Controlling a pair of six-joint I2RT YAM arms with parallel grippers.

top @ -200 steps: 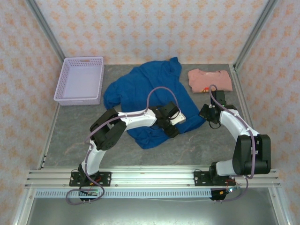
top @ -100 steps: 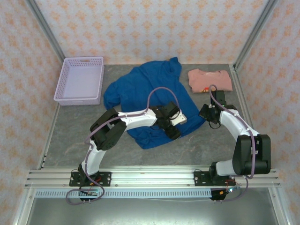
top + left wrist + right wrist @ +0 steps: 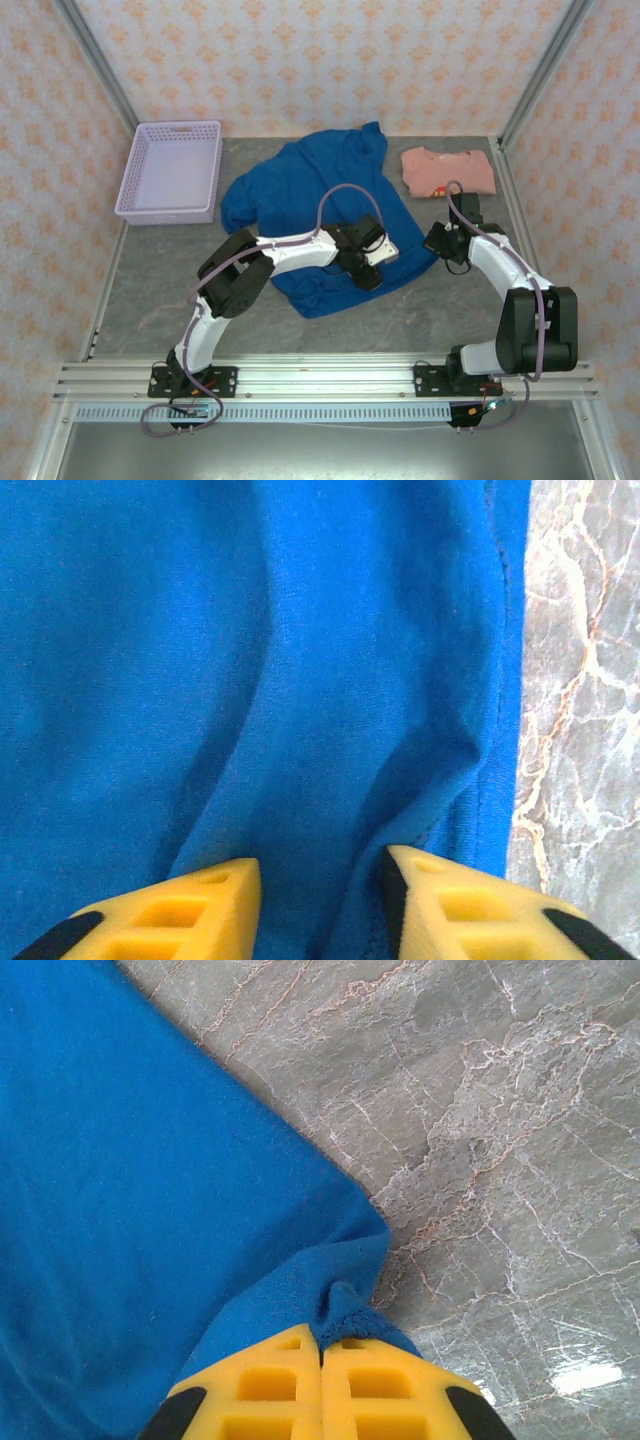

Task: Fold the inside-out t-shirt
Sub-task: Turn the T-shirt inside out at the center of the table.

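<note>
The inside-out t-shirt (image 3: 310, 190) is royal blue and lies rumpled across the middle of the table. My left gripper (image 3: 368, 275) is pressed down on its near edge, close to the hem. In the left wrist view the yellow fingers (image 3: 190, 905) stand apart, the gripper (image 3: 320, 875) open, with a raised fold of the blue cloth (image 3: 300, 680) between them. My right gripper (image 3: 441, 243) is at the shirt's right corner. In the right wrist view it (image 3: 320, 1345) is shut on a bunched bit of the blue corner (image 3: 355, 1315).
A lavender basket (image 3: 178, 128) stands at the back left. A folded salmon-pink shirt (image 3: 447, 170) lies at the back right, just beyond the right arm. Bare grey marble table (image 3: 160, 290) shows at the front left and near right (image 3: 500, 1160).
The left gripper's fingers have drawn closer together over the fold of cloth, after briefly standing wider. The right arm and its grip on the corner have not moved.
</note>
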